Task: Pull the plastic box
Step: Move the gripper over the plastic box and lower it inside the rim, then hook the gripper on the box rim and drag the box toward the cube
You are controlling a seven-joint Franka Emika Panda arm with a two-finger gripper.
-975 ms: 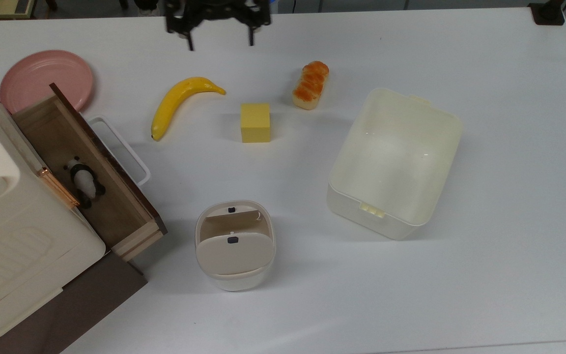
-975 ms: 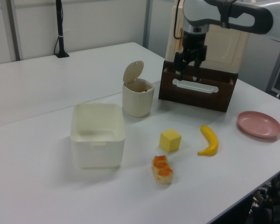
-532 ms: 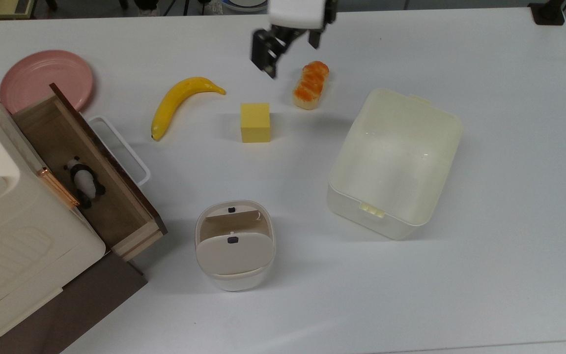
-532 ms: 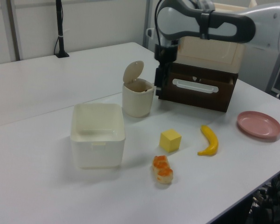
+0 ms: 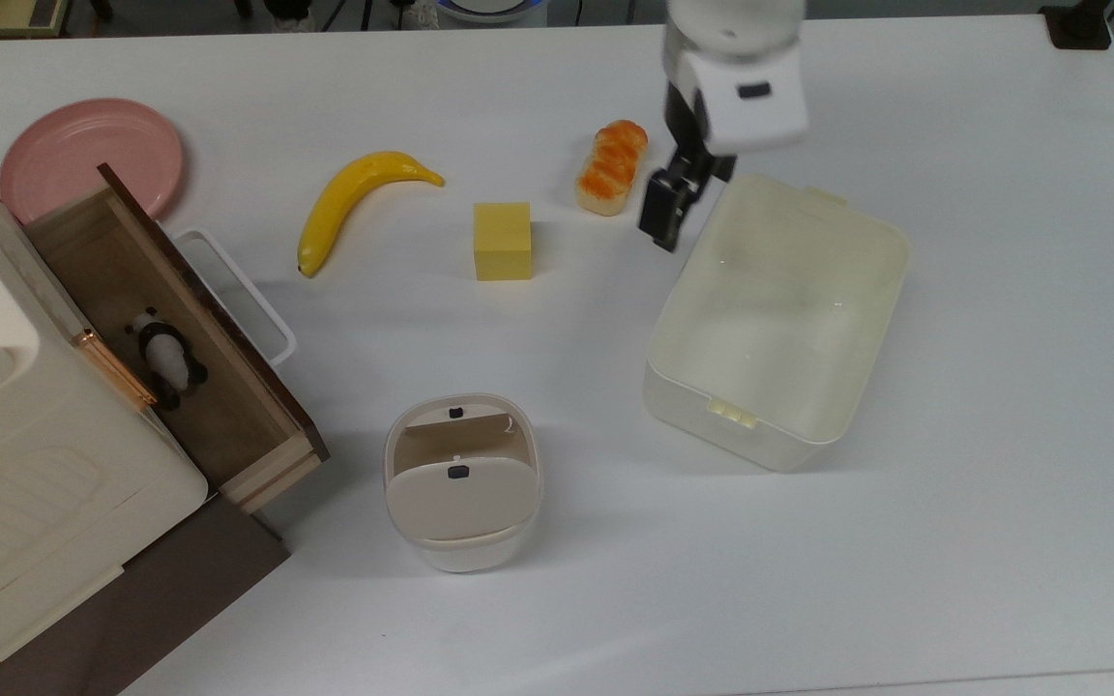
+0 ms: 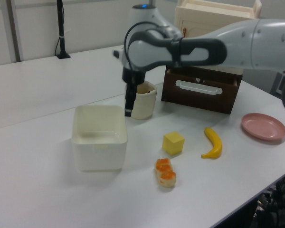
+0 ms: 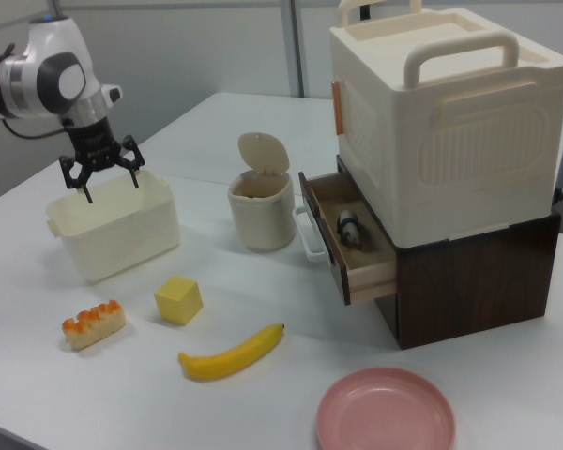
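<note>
Cream-white and lidless, the plastic box [image 5: 779,319] sits on the table [image 5: 1002,483] at the top view's right, just right of the bread roll [image 5: 612,166]. The gripper [image 7: 103,178] hovers above its rim, fingers spread wide, holding nothing.

Counting now: one plastic box [image 5: 777,319], lidless. One small flap-lid bin [image 5: 462,480]. One banana [image 5: 356,201], one yellow cube [image 5: 503,241], one bread roll [image 5: 612,165]. One pink plate [image 5: 91,158]. One white storage case [image 7: 446,117] on a brown base, with one wooden drawer [image 5: 175,338] pulled open and one panda figure [image 5: 166,357] inside. One table [image 5: 1002,387], one gripper [image 7: 101,178].
</note>
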